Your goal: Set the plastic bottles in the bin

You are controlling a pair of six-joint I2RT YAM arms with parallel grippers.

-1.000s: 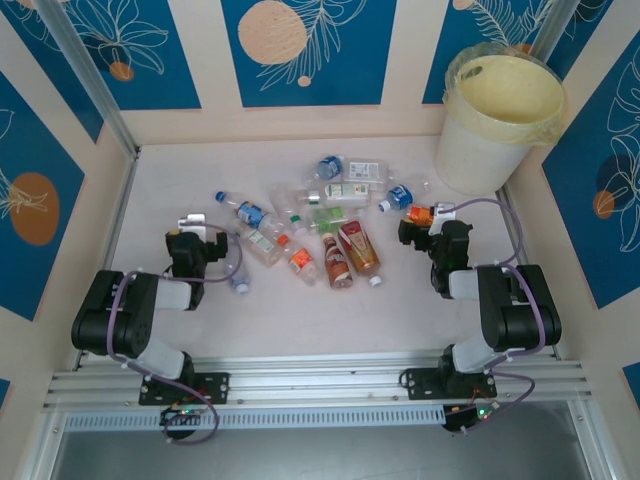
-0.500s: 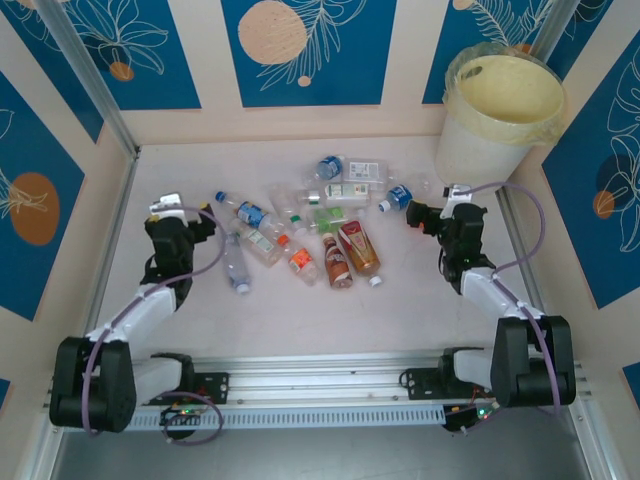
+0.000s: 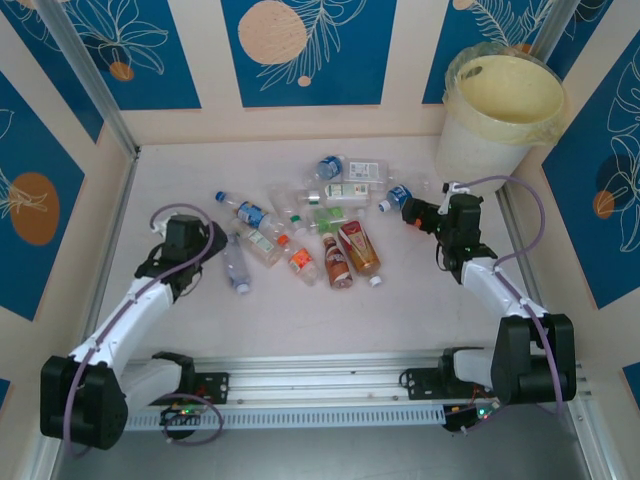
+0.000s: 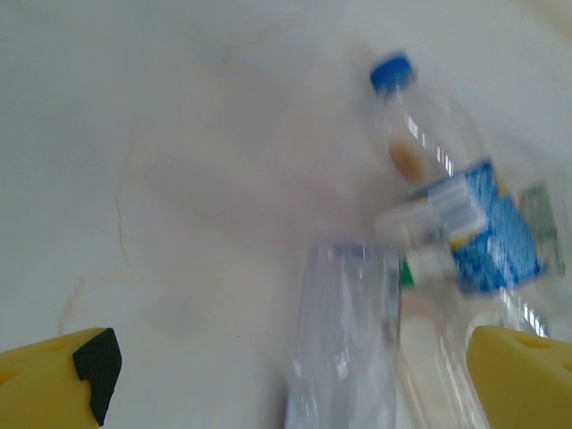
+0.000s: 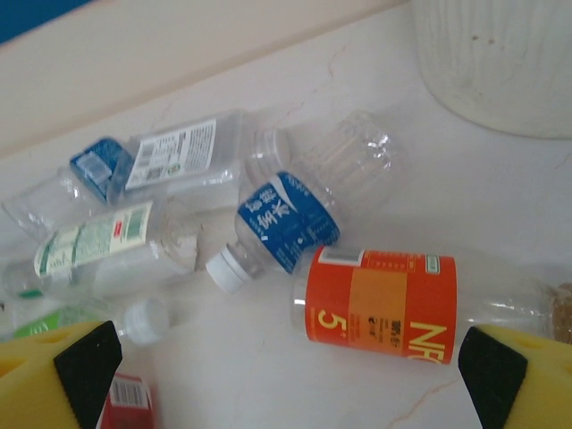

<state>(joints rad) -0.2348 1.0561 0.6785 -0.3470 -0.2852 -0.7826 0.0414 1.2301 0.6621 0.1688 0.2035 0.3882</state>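
While bottles point(image 3: 358, 247) overlap, the bin point(image 3: 482, 160) stands apart.

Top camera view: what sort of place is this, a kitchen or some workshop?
Probably a robot test booth: two arms bolted to a metal rail, blue patterned panels walling in the table, plastic bottles scattered by a lined bin.
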